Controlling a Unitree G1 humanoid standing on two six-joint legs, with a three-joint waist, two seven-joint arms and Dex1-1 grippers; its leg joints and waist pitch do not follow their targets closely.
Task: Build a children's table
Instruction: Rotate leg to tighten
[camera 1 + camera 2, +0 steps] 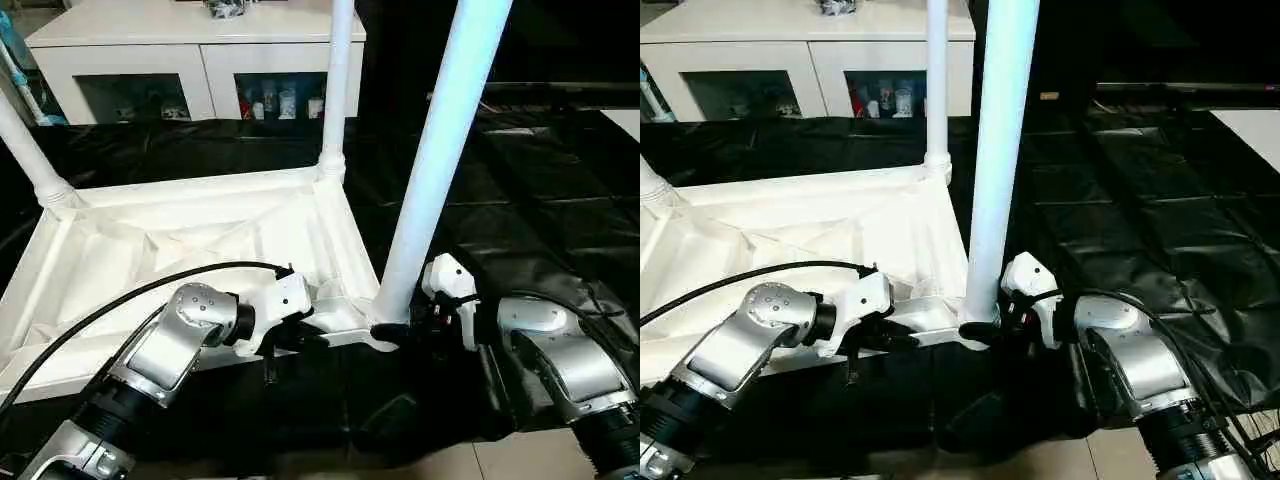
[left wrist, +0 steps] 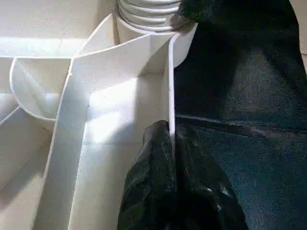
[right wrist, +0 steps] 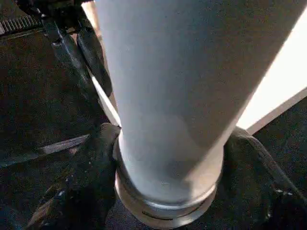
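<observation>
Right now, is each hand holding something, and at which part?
The left hand pinches the table top by its thin side rim near a corner. The right hand holds the near leg around its base, at the socket.

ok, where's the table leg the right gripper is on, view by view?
Left eye: leg, right of centre, slanting up.
Right eye: leg, centre, near upright.
Left wrist: ribbed base in corner socket.
Right wrist: fills centre.
Shared landmark: right gripper at leg's foot.
</observation>
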